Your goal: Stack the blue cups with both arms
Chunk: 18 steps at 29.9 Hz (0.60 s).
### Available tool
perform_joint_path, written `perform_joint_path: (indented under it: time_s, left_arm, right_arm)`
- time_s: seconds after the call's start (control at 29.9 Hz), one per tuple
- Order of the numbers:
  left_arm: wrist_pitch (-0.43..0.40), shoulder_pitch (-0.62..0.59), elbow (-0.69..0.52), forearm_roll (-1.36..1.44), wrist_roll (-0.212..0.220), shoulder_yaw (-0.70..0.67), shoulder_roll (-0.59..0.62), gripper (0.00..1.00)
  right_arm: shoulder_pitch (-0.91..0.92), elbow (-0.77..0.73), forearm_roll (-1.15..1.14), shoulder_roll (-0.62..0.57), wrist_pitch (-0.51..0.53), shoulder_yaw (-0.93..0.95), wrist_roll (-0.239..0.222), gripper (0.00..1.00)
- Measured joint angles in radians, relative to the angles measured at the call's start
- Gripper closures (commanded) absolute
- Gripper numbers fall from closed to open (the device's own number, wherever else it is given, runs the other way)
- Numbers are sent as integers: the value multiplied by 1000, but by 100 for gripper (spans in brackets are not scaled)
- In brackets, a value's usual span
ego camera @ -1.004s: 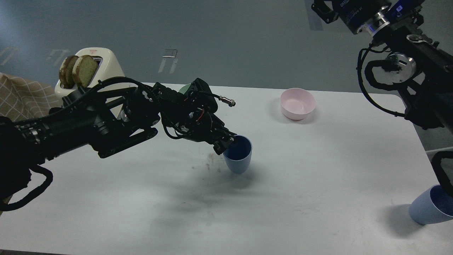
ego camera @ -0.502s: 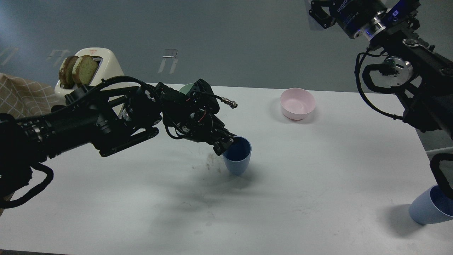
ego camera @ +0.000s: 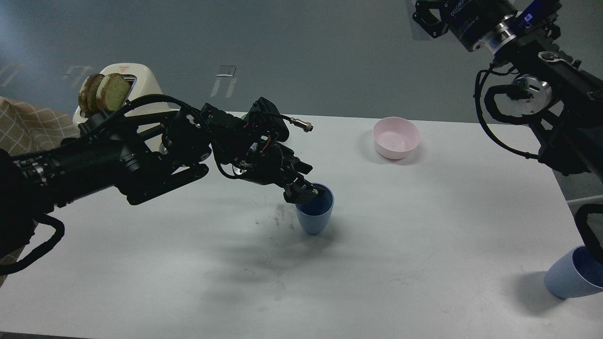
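Observation:
One blue cup (ego camera: pixel 314 217) stands close to upright near the middle of the white table (ego camera: pixel 424 226). My left gripper (ego camera: pixel 304 191) is at its back-left rim, one finger inside and one outside, wide open. The second blue cup (ego camera: pixel 567 275) sits tilted at the table's front right, partly cut off by the frame edge. A black part of my right arm (ego camera: pixel 589 230) reaches down to its rim there. The right gripper's fingers cannot be told apart. The rest of the right arm (ego camera: pixel 541 61) spans the upper right.
A pink bowl (ego camera: pixel 396 137) sits at the back centre-right. A white toaster (ego camera: pixel 139 89) holding bread slices (ego camera: pixel 106 92) stands at the back left, beside a checked cloth (ego camera: pixel 28 129). A mint-green bowl (ego camera: pixel 243 115) is almost hidden behind my left arm.
My left gripper has risen slightly and turned, and it has gone from shut to wide open. The right arm's upper part shifted slightly; the right cup has not moved.

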Motion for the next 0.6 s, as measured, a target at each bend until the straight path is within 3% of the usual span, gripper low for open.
perform_joint_path:
  time_s: [0.33,0.6]
  left_arm:
    - [3,-35,-45,-418,0,-176,148,2]
    - [48,22,27,-987,0,-266,211,2]
  right_arm:
    - [3,70,1,-119,0,-91,0,0]
    - [21,277,-55,-412,0,-315,0,0]
